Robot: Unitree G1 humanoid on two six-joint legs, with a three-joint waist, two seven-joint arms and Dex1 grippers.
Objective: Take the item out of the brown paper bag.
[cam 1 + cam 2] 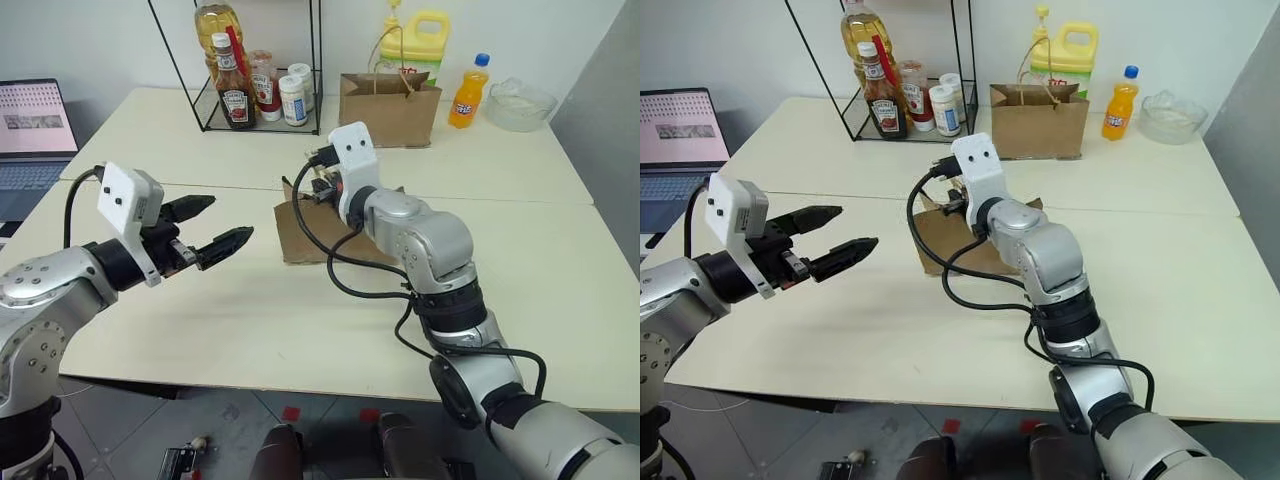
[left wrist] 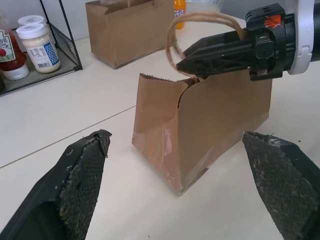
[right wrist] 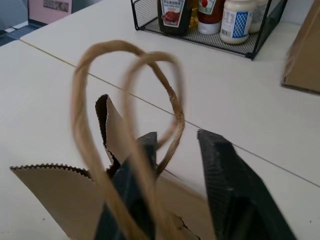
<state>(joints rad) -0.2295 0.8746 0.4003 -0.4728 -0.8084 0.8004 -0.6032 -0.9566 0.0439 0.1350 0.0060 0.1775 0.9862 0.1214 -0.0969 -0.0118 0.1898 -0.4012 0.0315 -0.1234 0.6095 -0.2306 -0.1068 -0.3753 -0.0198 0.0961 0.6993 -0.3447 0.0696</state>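
The creased brown paper bag (image 1: pixel 308 236) stands in the middle of the table, with its serrated top edge (image 2: pixel 165 80) folded partly inward. Its two cord handles (image 3: pixel 150 65) loop up above it. My right gripper (image 3: pixel 177 135) is at the bag's top, fingers apart, and one handle cord runs loosely between them. My left gripper (image 1: pixel 230 217) hovers open to the left of the bag, level with it and pointing at it, a short gap away. The item is hidden from view.
At the back stand a neater second brown bag (image 1: pixel 390 105), an orange soda bottle (image 1: pixel 467 95), a yellow jug (image 1: pixel 420 40) and a glass bowl (image 1: pixel 520 100). A wire rack (image 1: pixel 255 120) holds ketchup and jars. A laptop (image 1: pixel 35 130) sits far left.
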